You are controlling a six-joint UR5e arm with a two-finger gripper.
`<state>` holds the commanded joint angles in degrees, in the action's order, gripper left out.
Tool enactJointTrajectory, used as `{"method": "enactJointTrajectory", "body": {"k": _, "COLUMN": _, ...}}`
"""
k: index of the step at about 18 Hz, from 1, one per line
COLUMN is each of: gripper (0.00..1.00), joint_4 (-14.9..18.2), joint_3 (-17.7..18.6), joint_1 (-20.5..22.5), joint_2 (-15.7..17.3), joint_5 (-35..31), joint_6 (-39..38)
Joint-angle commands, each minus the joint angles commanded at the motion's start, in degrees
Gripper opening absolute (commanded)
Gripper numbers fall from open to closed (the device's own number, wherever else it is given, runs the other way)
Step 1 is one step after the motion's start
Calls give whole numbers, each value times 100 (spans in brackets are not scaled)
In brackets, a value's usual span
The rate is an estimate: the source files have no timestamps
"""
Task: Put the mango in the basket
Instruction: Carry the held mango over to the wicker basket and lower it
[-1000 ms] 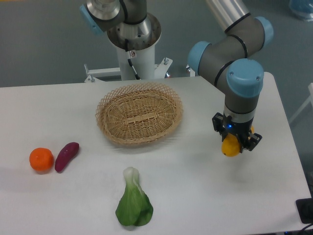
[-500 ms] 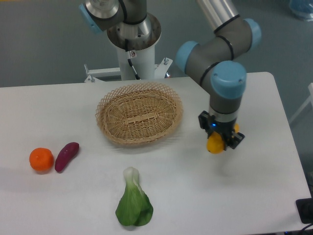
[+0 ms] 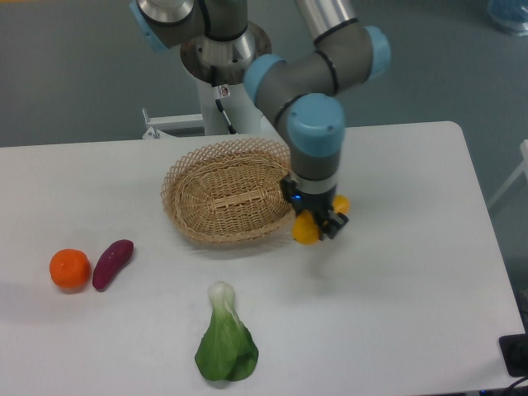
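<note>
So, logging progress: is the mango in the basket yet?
Not yet. The mango is held in the gripper just outside the basket's right rim.

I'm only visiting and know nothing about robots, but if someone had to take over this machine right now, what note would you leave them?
Gripper: shut on the mango, held above the table just off the basket's right rim.
Basket: sits at the table's middle back, nothing inside it.
Done: mango picked up and carried close to the basket.
Left: move it over the basket, lower, release.
Leave alone: orange, sweet potato, leafy green.
</note>
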<state>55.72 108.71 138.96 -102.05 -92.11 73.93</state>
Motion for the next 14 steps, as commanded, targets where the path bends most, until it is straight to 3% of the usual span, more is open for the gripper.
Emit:
{"method": "enactJointTrajectory", "body": {"k": 7, "gripper": 64, "joint_4": -52, "joint_3": 694, "joint_1": -492, "joint_2": 440, "joint_5": 18, "joint_6": -89}}
{"method": "enactJointTrajectory", "body": {"k": 14, "gripper": 64, "joint_4": -272, "joint_3": 1099, "joint_1": -677, "joint_2": 510, "joint_5": -157, "joint_6": -80}}
